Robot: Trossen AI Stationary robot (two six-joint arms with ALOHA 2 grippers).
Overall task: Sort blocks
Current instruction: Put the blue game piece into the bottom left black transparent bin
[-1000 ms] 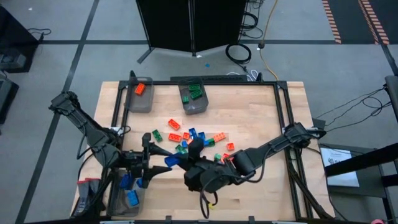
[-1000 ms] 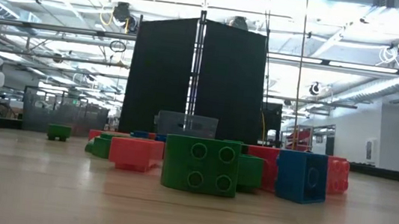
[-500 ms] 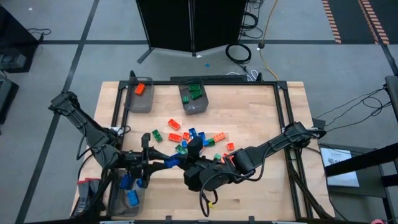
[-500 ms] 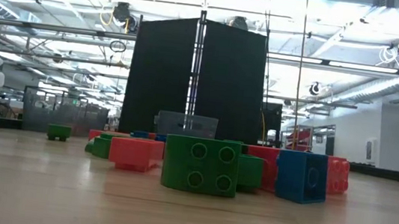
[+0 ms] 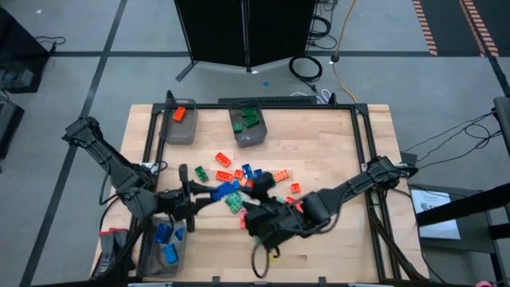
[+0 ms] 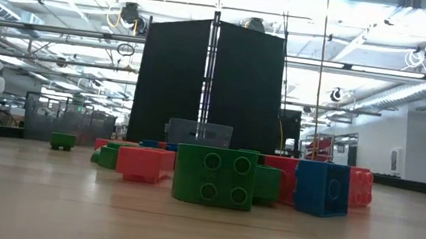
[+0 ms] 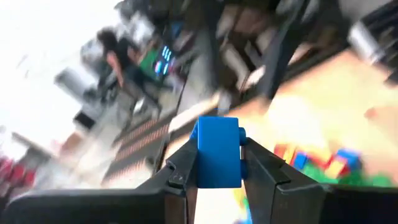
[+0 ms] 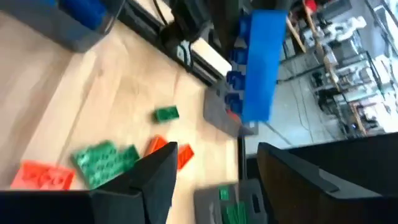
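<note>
Two claws meet above the middle of the table: my left claw [image 7: 219, 163] is clamped on a blue block [image 7: 218, 152], pinched between both fingers and lifted clear of the wood, while my right claw [image 8: 214, 163] stands with its fingers spread and nothing between them. In the high view my left claw [image 5: 209, 194] sits toward eight o'clock from the table's centre, the blue block [image 5: 224, 190] at its tip, and my right claw [image 5: 256, 191] faces it from just beside, toward six o'clock of the loose pile. From my right wrist the same blue block [image 8: 258, 62] hangs just ahead of my open fingers [image 8: 149, 180].

Around the claws lie the loose blocks [image 5: 247, 174], orange, green and blue, scattered near the table's centre; one green block [image 5: 234, 202] rests close beneath the meeting point. At table height, a green block [image 6: 214, 176] stands nearest, an orange one [image 6: 144, 164] and a blue one [image 6: 322, 188] on either side.

Three dark bins ring the work. One at eleven o'clock [image 5: 177, 130] holds an orange block [image 5: 179, 114]; one at twelve o'clock [image 5: 249, 134] holds green blocks [image 5: 249, 119]; one at seven o'clock [image 5: 149, 259] holds blue blocks [image 5: 166, 243]. The table [image 5: 335, 143] is pale wood inside a black frame.
</note>
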